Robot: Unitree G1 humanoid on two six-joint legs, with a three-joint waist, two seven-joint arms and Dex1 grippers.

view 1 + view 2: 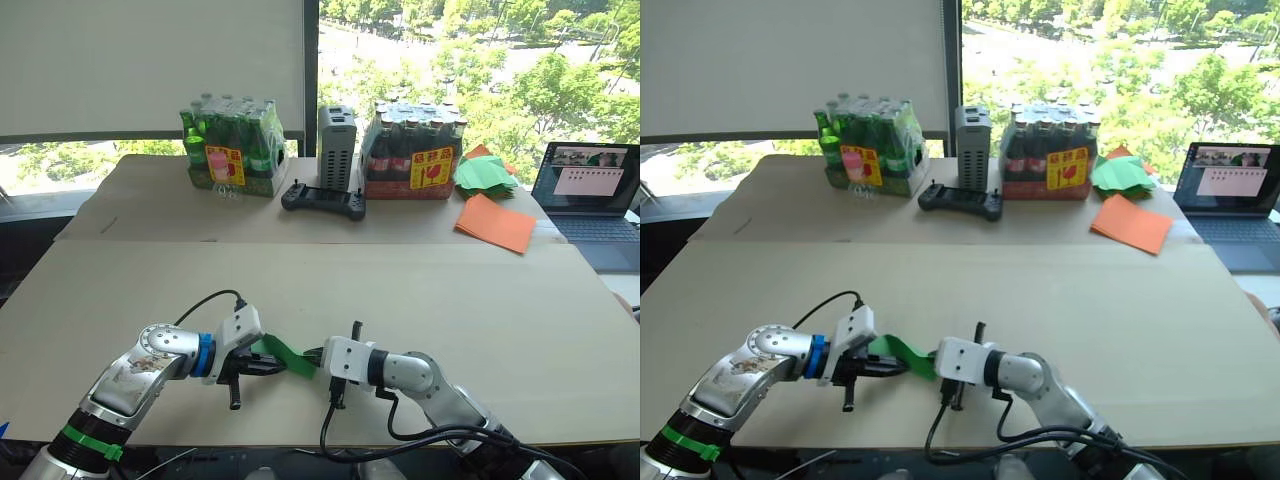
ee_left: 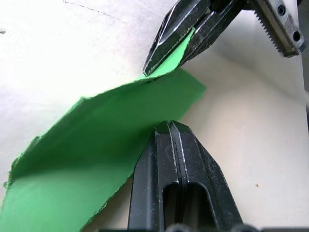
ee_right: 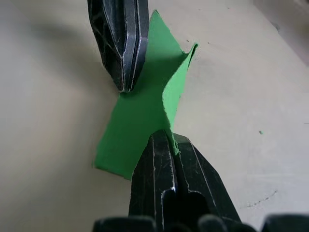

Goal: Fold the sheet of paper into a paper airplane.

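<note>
- Now we see the sheet of paper (image 1: 285, 355), bright green and folded narrow, held just above the near edge of the table (image 1: 420, 290) in our right gripper.
- Our left gripper (image 1: 268, 368) is shut empty against one end of the paper; in the left wrist view its two black fingers (image 2: 176, 159) are pressed together with the green paper passing behind their tips.
- Our right gripper (image 1: 312, 356) is clamped on the other end; in the right wrist view its fingers (image 3: 166, 159) meet on a raised fold of the paper.
- We see the two grippers facing each other, tips near one another, with the paper bridging the gap and twisted between them.
- Farther back on the table we see a pack of green bottles (image 1: 232, 148), a grey box (image 1: 337, 146), a pack of dark bottles (image 1: 414, 150) and a black controller (image 1: 323, 200).
- To the right of these lie an orange sheet (image 1: 495, 222) and a heap of green sheets (image 1: 484, 174), well apart from our grippers.
- At the far right we see an open laptop (image 1: 590, 195).
</note>
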